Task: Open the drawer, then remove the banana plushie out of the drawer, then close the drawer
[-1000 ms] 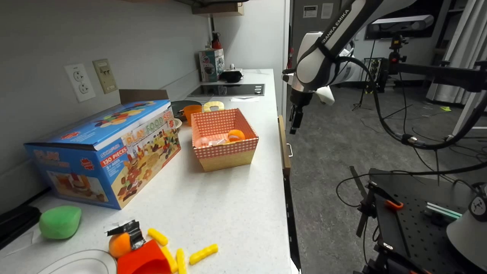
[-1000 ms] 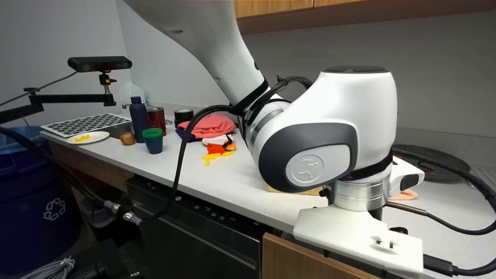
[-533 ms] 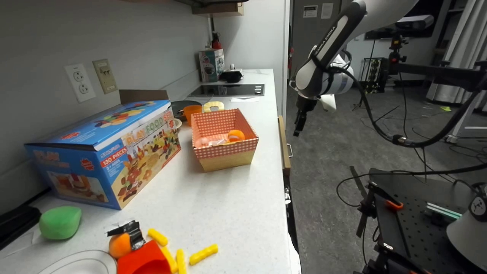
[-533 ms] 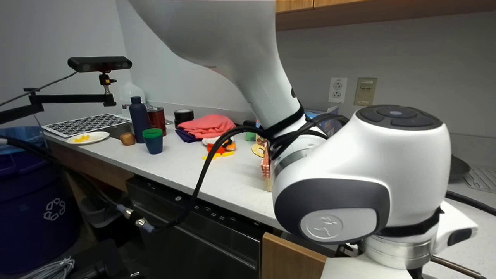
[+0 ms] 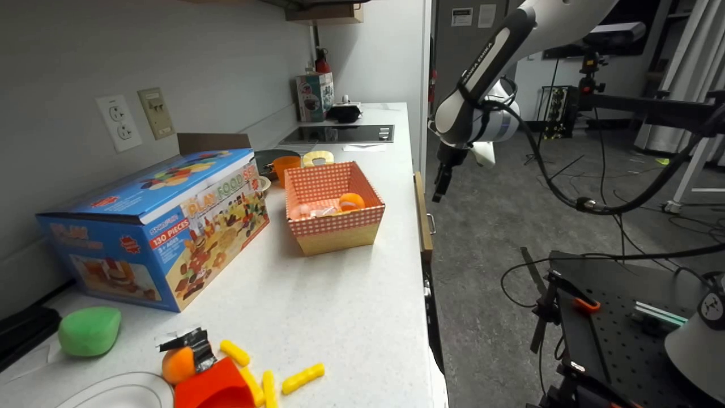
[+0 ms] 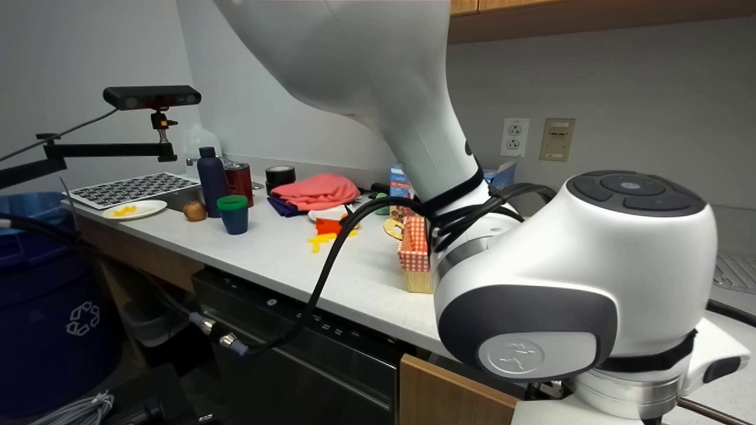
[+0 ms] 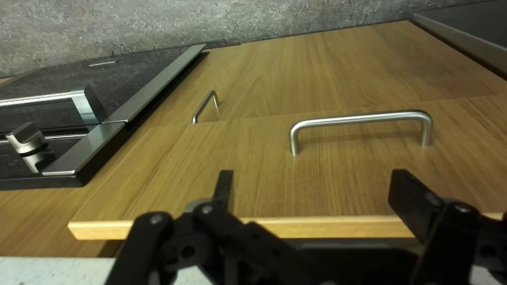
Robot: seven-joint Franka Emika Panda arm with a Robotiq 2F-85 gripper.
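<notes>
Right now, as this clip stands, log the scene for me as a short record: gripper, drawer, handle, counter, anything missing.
Gripper: open, holding nothing
Drawer: partly open, its front standing out past the counter
Handle: on the drawer front, not gripped
On the counter: basket, toy box, green toy, yellow sticks
Banana plushie: none that I can make out
</notes>
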